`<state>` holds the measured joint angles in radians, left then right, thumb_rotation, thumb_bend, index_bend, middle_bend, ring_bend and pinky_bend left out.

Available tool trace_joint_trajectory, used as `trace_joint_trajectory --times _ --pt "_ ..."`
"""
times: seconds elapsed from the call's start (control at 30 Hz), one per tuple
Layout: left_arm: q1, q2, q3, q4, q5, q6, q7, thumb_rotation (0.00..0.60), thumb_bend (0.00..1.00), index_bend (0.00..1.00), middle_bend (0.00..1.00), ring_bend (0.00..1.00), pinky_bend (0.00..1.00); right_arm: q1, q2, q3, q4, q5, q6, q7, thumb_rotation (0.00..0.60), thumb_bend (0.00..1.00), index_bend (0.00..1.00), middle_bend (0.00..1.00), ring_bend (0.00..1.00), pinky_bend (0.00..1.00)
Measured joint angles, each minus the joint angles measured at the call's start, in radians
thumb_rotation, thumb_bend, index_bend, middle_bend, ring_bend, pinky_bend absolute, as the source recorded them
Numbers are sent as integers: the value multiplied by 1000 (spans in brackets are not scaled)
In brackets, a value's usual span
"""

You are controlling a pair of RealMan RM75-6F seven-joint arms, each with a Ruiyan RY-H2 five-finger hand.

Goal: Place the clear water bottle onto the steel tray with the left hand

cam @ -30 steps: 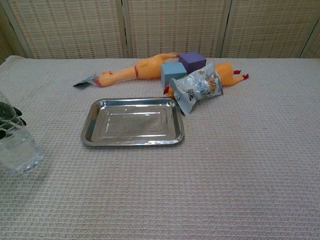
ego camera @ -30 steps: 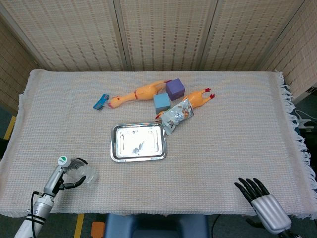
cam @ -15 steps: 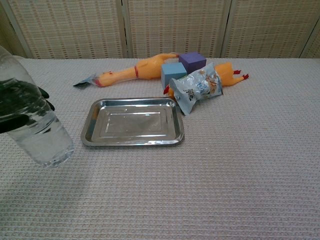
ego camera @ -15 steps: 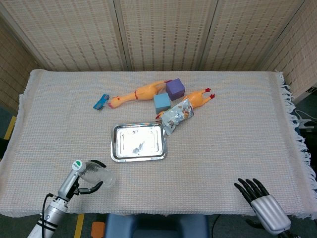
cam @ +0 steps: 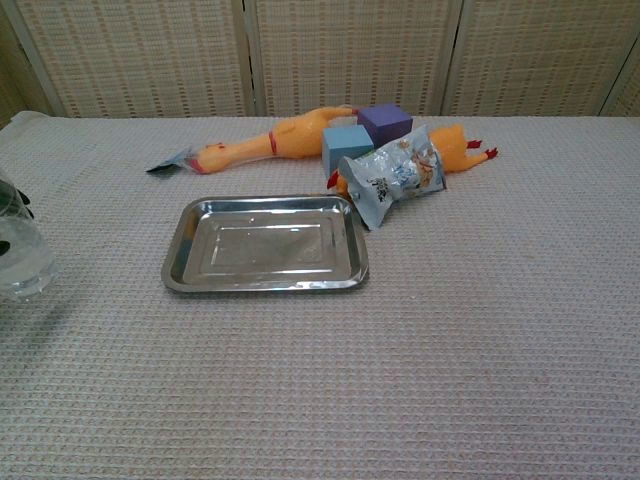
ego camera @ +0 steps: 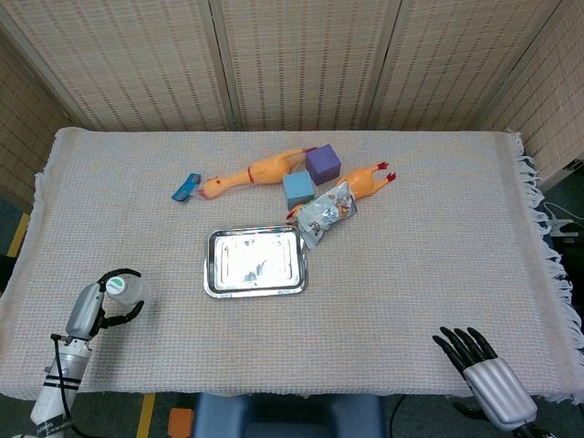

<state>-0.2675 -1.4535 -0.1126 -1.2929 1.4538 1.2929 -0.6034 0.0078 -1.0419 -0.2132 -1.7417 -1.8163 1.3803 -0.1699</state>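
Observation:
The clear water bottle [ego camera: 119,292] with its green-and-white cap stands near the table's front left corner, and my left hand [ego camera: 96,308] grips it. In the chest view only the bottle's lower part [cam: 20,262] shows at the left edge, with dark fingers [cam: 22,205] on it. The steel tray [ego camera: 255,261] lies flat and empty right of the bottle, apart from it; the chest view has the tray [cam: 265,249] at centre left. My right hand [ego camera: 482,370] hangs at the front right edge with fingers spread, holding nothing.
Behind the tray lie two rubber chickens [ego camera: 251,173] [ego camera: 370,181], a purple cube [ego camera: 322,163], a blue cube [ego camera: 297,190], a foil snack bag [ego camera: 326,212] and a small blue packet [ego camera: 187,187]. Wicker screens close off the back.
The left hand carried the bottle right toward the tray half a second ago, then swung back left; the bottle now stands more upright and farther from the tray. The right hand stayed put.

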Motion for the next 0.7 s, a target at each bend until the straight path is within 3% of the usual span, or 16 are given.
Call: trace_joint_trajectory --times 0.13,0.2,0.43,0.53,0.6,0.7 --pt "5 17 -51 25 -49 10 -37 600 520 346 420 215 293 -4 0 -2 4 -14 16 -1 600 15 0 0 0 0" --pt "13 36 -46 -5 -34 17 -75 600 520 340 419 214 296 -5 -4 -1 5 -11 11 -8 600 15 0 0 0 0" --pt "33 75 119 -307 202 38 -167 600 520 322 418 215 312 -6 -4 0 6 -7 13 -2 600 14 0 0 0 0" --pt "29 74 163 -372 267 49 -165 600 519 321 414 214 317 -3 0 3 7 -3 13 7 600 14 0 0 0 0" --pt "25 72 152 -370 260 54 -152 600 520 324 412 214 317 -2 2 2 7 -4 12 11 600 14 0 0 0 0" --pt "14 66 93 -321 187 51 -128 600 519 332 409 213 317 -3 3 -1 6 -12 17 12 600 15 0 0 0 0"
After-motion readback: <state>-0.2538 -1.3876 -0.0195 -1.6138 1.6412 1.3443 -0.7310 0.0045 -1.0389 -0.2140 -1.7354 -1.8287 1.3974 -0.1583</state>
